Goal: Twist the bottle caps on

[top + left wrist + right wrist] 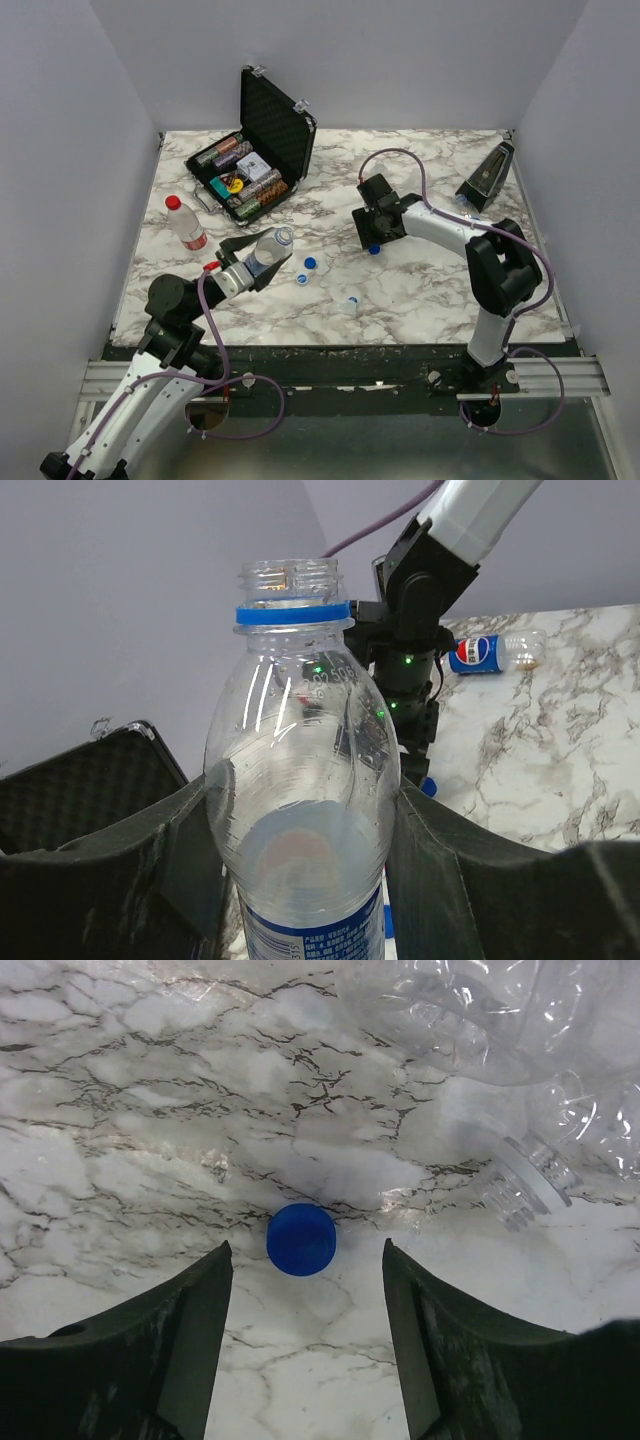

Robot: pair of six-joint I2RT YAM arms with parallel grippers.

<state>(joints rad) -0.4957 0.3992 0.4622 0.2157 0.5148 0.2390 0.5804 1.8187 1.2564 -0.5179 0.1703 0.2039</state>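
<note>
From above, grey walls (400, 60) box in a marble table (440, 290); the left gripper (255, 265) clasps an uncapped bottle (272, 246). Left wrist: jaws pressed against the bottle's sides. Right wrist: the right gripper (306, 1255), jaws apart, straddles a blue cap (300, 1239) on the marble.

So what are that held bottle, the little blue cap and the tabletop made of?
The bottle looks like thin clear plastic, glossy; you see straight through it. The blue cap: opaque plastic, smooth, slightly dull. The tabletop: white with dark veins like polished marble, possibly printed laminate.

Clear bottles (470, 1020) close beside blue cap (300, 1239)
</note>
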